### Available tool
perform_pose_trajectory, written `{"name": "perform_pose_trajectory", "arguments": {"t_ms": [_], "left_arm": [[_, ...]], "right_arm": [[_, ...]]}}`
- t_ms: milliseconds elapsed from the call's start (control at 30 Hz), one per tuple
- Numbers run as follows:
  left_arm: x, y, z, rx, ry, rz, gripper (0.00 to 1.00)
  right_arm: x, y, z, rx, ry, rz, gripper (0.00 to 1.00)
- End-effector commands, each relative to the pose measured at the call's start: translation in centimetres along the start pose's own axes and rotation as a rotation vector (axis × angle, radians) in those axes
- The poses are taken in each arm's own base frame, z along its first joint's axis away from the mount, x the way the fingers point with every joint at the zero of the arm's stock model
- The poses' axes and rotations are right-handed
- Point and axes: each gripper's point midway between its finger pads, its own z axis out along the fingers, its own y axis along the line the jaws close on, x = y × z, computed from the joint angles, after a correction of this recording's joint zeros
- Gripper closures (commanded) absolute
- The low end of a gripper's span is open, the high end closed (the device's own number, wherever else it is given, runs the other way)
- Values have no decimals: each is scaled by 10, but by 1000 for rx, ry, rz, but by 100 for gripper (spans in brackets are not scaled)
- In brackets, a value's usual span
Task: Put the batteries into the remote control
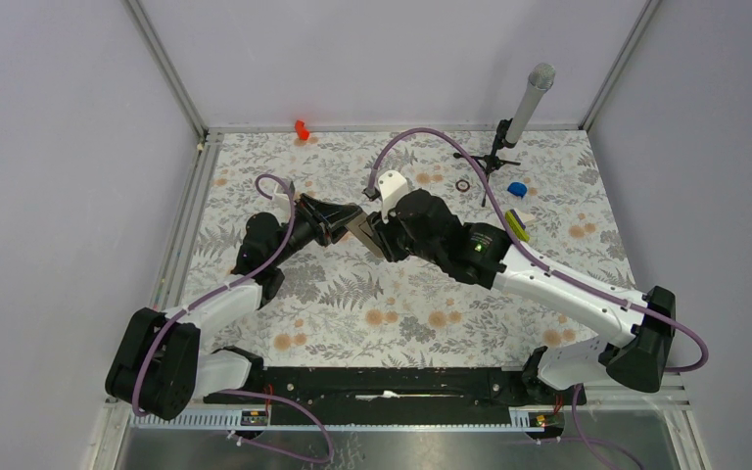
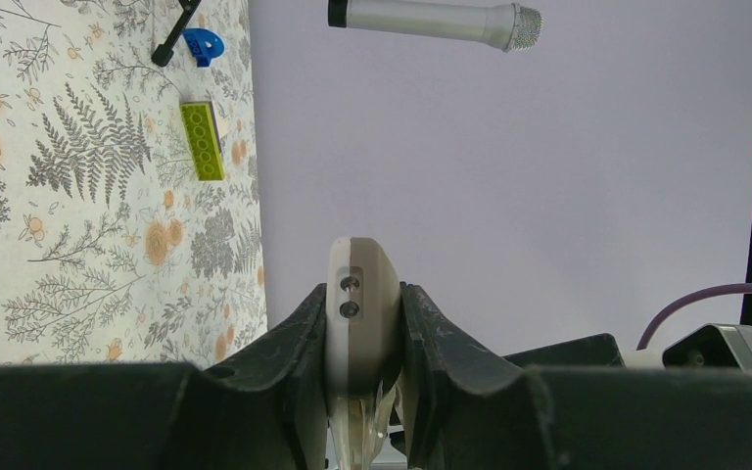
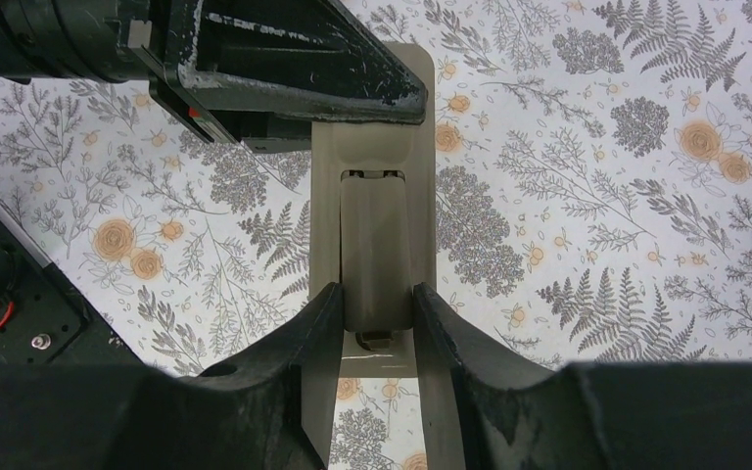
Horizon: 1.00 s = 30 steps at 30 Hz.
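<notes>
Left gripper (image 2: 362, 294) clamps remote control (image 2: 362, 269). Right gripper (image 3: 374, 294) narrow astride its cover (image 3: 374, 235); grip unclear. Likely light, slick: take edges.

The remote control (image 3: 373, 225) looked like smooth, matt plastic w/ two shiny infrared LEDs (image 2: 350, 284). Left gripper (image 2: 362, 299) was black plastic, scratched & dull. Table cover (image 3: 597, 147) was flat, not shiny. Mic (image 2: 421, 22), 12 o'clock in left wrist view, was dull metal.
</notes>
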Motion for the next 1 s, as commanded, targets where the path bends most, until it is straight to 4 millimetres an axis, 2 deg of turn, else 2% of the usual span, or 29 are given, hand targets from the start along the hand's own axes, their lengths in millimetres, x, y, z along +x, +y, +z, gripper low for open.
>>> {"name": "perform_pose_trajectory", "arguments": {"t_ms": [0,400,633,767,967], "left_arm": [[-1,-34,2,110,4,56,100],[0,-36,1,116,9,62,100],[1,-36,0,117,12,64,100],[0,-35,0,116,11,63,100],[0,-34,1,115,11,65,100]], "right_arm": [[-16,7,-7,-26,-30,12,62],[-14,7,1,-14,-31,15,61],[-17,7,6,-7,-34,27,57],[-20,8,5,-8,-41,43,51],[-27,11,-7,-34,-76,71,37]]}}
